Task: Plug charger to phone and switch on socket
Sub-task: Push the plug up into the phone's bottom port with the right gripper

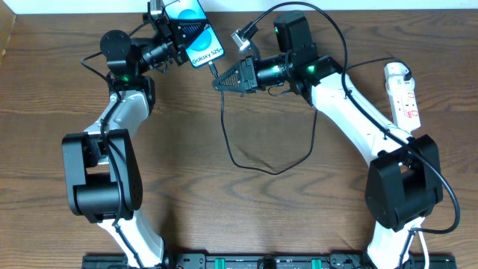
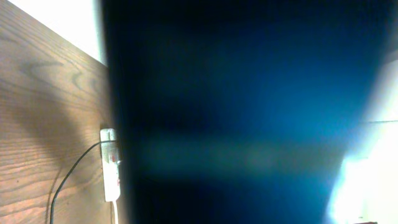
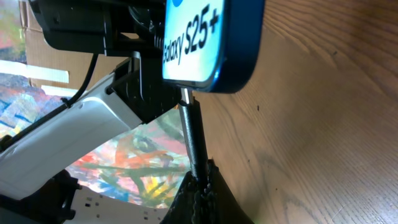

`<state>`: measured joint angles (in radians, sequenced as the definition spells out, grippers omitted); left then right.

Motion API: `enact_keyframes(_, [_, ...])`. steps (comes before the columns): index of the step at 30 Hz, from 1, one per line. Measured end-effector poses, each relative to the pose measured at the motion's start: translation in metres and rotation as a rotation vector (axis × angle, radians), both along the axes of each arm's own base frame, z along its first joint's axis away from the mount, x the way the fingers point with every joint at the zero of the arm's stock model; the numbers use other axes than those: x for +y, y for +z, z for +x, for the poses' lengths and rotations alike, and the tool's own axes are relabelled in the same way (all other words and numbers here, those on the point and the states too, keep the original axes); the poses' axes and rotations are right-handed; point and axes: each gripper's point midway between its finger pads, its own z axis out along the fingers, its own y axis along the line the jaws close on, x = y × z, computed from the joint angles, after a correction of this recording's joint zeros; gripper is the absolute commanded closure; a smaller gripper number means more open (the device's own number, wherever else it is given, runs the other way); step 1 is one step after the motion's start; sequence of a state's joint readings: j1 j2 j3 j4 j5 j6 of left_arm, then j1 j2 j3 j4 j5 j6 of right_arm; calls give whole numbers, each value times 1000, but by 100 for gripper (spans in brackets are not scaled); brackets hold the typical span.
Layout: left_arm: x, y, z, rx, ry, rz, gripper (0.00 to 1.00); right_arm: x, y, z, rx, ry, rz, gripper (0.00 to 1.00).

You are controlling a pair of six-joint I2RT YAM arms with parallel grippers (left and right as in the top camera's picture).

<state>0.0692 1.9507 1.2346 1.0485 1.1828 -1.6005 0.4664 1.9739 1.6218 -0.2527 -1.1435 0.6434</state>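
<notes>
My left gripper point(image 1: 181, 33) is shut on the phone point(image 1: 196, 33) and holds it tilted above the table's far edge, its blue screen reading "Galaxy S25+". The phone fills the left wrist view point(image 2: 236, 112) as a dark blue blur. My right gripper point(image 1: 221, 81) is shut on the charger's point(image 1: 224, 127) plug end. In the right wrist view the black plug stem point(image 3: 193, 140) rises from my fingers point(image 3: 200, 186) and its metal tip meets the phone's point(image 3: 199, 43) bottom edge. The cable loops over the table middle. The socket point(image 1: 403, 93) lies at the far right.
The socket also shows small in the left wrist view point(image 2: 111, 165) with the black cable beside it. Its white plug point(image 1: 396, 72) sits at the far end. The wall edge runs along the table's back.
</notes>
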Motion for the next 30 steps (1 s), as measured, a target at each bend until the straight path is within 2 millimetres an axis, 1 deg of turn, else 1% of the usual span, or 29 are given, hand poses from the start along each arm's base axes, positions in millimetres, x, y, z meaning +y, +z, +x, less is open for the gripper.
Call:
enact_keyframes(5, [0, 0, 0, 0, -1, 0, 92, 0, 0, 1, -3, -5, 0, 99])
enact_keyframes(17, [0, -1, -2, -6, -14, 8, 93, 3, 11, 5, -7, -9, 36, 99])
enact_keyframes(30, [-1, -1, -3, -6, -20, 9, 93, 3, 11, 6, 3, -16, 34, 99])
